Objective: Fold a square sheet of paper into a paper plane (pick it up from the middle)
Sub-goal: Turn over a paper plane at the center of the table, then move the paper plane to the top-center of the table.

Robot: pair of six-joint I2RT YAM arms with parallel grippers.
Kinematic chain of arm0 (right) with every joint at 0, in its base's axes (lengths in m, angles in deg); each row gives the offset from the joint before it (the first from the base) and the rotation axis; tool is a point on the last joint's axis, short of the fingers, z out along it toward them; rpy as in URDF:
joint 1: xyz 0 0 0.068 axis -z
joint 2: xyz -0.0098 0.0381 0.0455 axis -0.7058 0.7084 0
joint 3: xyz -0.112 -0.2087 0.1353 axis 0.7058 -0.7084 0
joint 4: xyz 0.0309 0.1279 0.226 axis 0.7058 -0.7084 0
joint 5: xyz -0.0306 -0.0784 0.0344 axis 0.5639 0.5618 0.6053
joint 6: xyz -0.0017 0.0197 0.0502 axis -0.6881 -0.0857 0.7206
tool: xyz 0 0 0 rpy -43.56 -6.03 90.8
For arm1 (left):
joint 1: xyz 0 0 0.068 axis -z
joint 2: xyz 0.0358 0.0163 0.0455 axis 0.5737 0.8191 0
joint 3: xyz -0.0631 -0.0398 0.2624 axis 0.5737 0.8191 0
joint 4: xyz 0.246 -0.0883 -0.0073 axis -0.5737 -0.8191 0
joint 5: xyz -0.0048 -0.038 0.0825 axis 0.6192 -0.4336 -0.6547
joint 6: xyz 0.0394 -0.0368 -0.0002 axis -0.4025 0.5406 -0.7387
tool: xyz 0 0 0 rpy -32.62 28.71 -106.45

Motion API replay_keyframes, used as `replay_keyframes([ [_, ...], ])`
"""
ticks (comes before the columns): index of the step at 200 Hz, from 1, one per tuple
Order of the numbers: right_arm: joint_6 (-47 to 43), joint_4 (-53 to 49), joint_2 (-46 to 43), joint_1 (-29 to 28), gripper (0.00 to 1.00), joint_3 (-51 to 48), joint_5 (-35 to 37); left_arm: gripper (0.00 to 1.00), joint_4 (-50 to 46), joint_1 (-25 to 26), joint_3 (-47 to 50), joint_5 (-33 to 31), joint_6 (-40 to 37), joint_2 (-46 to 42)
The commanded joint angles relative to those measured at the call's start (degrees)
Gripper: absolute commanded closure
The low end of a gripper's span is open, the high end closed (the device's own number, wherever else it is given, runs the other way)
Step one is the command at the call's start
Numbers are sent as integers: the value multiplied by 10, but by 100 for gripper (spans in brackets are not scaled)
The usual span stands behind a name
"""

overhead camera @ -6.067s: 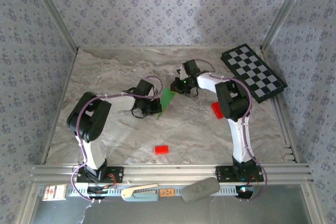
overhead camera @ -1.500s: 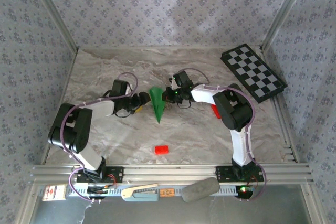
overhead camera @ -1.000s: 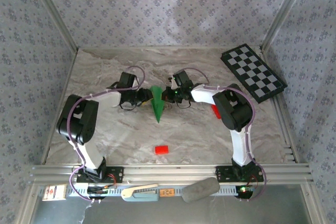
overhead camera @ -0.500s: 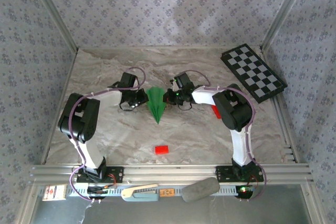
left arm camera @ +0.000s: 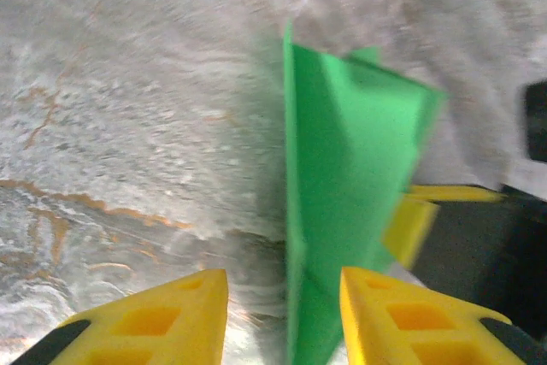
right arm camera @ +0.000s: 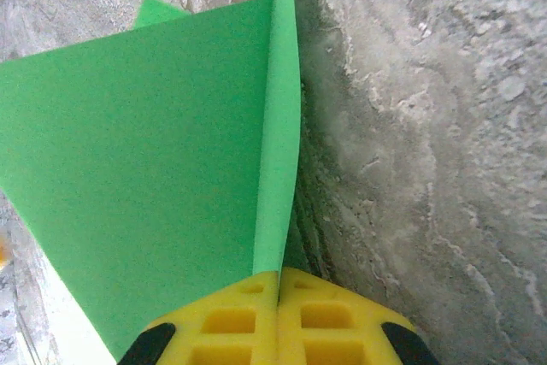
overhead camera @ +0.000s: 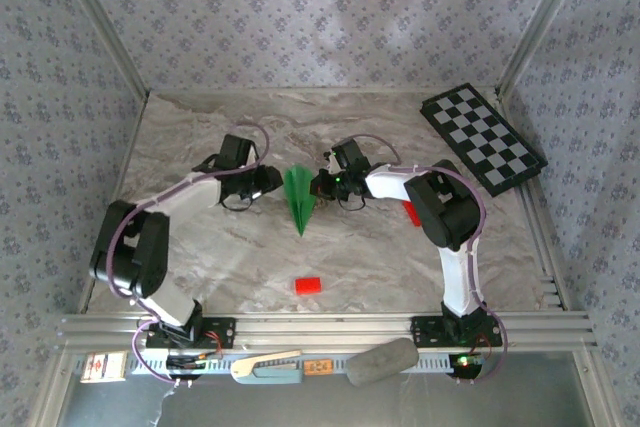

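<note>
Paper plane: a slim, pointed dart of bright green folded paper, the paper plane (overhead camera: 299,202) lies on the grey marbled desk (overhead camera: 200,247), wide end away from the arm bases and tip toward them.
Fold: in the right wrist view a flat green wing spreads to the left of a narrow strip standing upright on its edge.
Right hand: the right hand (right arm camera: 278,284) is at the plane's right side near its wide end. Its yellow fingers (right arm camera: 231,318) are pressed together, pinching the bottom of that upright strip.
Left hand: the left hand (left arm camera: 282,284) is just to the left of the plane's wide end, its yellow fingers (left arm camera: 162,314) spread with bare desk between them. The plane's near edge runs down between them, close to the right-hand one; whether it touches cannot be told, as the view is blurred.
Small red rectangular block: the red block (overhead camera: 308,285) lies on the desk beyond the plane's tip, toward the arm bases, apart from it.
Red wedge-shaped piece: the red wedge (overhead camera: 411,211) is right of the plane, partly hidden by the right arm.
Black-and-white checkerboard: the checkerboard (overhead camera: 483,137) is well apart, to the right of the plane and farther back.
</note>
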State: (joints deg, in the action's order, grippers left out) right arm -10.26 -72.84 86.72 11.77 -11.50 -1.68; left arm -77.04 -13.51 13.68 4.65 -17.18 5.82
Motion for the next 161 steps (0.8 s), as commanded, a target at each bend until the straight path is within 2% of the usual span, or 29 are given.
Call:
replay_keyframes([
  [1, 8, 3, -11, 0, 96, -2, -8, 59, -24, 20, -7, 15, 12, -33],
  [37, 10, 2, -10, -1, 96, 0, -9, 59, 0, 54, -3, 61, 36, -16],
  [74, 11, 2, -8, -1, 96, 0, -10, 59, -6, 76, -19, 51, 39, 26],
  [161, 13, -4, -7, -1, 96, 3, -11, 57, -43, 90, -46, 43, 36, 90],
])
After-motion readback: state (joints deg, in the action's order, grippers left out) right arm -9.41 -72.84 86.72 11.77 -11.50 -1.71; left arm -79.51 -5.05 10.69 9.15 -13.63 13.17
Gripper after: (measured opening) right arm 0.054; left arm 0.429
